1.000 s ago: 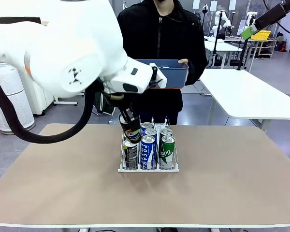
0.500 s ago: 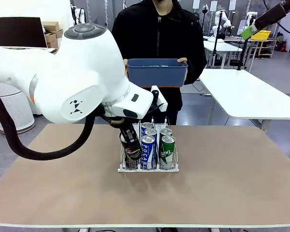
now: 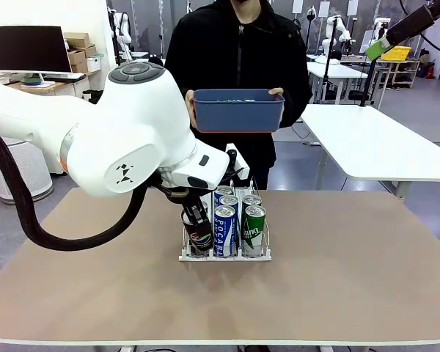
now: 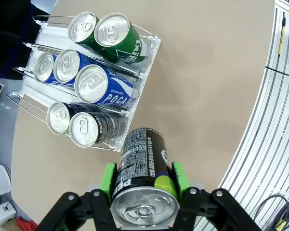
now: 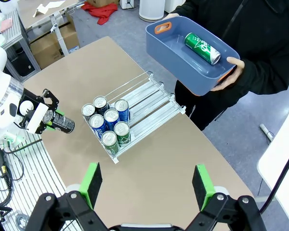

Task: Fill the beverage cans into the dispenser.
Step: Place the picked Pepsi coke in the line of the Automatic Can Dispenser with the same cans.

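Observation:
My left gripper (image 4: 144,180) is shut on a black Pepsi can (image 4: 143,168), its green pads pressed to the can's sides. In the front view this can (image 3: 199,229) hangs low at the front of the dispenser's (image 3: 224,256) left lane. The dispenser (image 4: 53,38) holds two green cans (image 4: 123,41), three blue-and-white cans (image 4: 103,89) and two black cans (image 4: 94,127), one kind per lane. My right gripper (image 5: 147,185) is open, high above the table, nothing between its fingers. One green can (image 5: 202,48) lies in the blue bin (image 5: 176,53) that the person holds.
The person stands at the far edge behind the dispenser, holding the blue bin (image 3: 238,114) at chest height with both hands. The back halves of the lanes (image 5: 144,98) are bare. A white table (image 3: 381,147) stands beyond on the right. Brown tabletop (image 3: 352,271) surrounds the rack.
My left arm has come down with the black Pepsi can, from above the left lane to low in front of it. The person still holds the bin in the same place.

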You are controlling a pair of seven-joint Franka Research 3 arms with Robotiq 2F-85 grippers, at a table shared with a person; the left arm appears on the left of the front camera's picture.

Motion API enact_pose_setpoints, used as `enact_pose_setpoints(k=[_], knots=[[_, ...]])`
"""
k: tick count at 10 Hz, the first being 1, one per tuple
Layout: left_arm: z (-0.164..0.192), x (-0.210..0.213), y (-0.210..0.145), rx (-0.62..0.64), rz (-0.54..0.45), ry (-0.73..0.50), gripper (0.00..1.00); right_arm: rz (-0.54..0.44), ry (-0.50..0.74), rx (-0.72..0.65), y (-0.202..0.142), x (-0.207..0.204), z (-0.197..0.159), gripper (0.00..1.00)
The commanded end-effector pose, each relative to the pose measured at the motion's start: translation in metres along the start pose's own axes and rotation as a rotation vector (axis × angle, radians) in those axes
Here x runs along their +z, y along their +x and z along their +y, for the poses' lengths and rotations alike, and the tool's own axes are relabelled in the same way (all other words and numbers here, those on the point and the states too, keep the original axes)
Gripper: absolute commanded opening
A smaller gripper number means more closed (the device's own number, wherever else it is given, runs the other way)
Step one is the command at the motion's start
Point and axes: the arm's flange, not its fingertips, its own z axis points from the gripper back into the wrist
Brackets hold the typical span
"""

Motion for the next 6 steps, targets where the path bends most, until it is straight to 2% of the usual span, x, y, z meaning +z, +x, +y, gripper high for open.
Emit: enact_pose_setpoints(k=[1,6], knots=[[-0.004,0.01,0.001,-0.008,-0.013,0.015,0.58,-0.007,0.006,-0.002,0.0,0.0,-0.001,1.0],[0.011,-0.01,0.001,-0.033,0.001,-0.011,0.58,-0.007,0.006,-0.002,0.0,0.0,-0.001,1.0]])
